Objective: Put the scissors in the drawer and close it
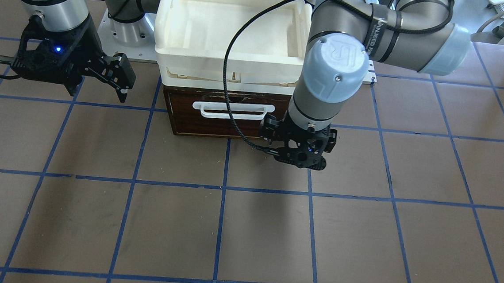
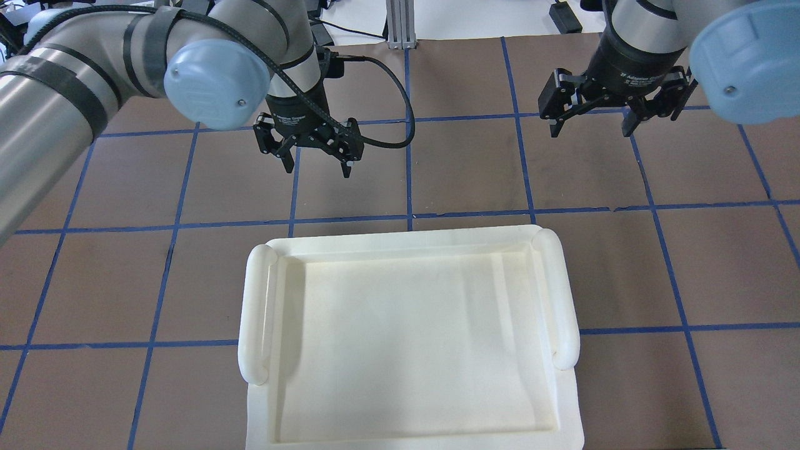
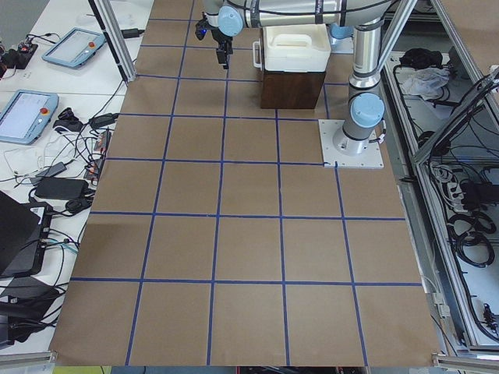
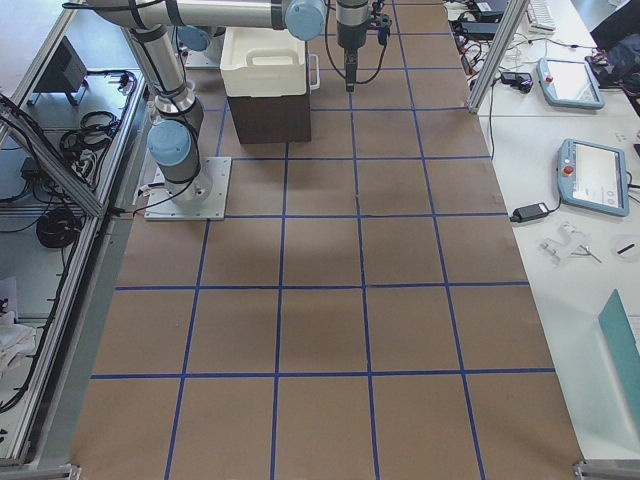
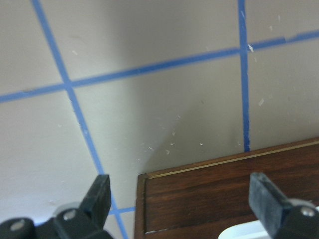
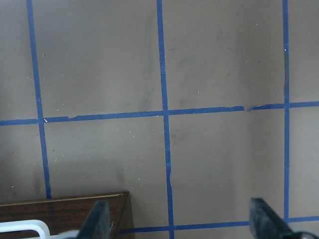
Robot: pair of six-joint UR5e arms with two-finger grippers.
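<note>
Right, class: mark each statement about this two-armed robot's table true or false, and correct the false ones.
1. The dark brown wooden drawer with a white bar handle stands pulled out. False: it is pushed in.
2. A white plastic tray sits above the drawer. True.
3. The left gripper holds grey-handled scissors. False: it is open and empty, and no scissors show in any view.
4. The right gripper is open. True.

Tray (image 1: 226, 60) atop drawer (image 1: 217, 128), left gripper (image 2: 318, 170) just before the drawer front, right gripper (image 2: 590, 132) off to its side
</note>
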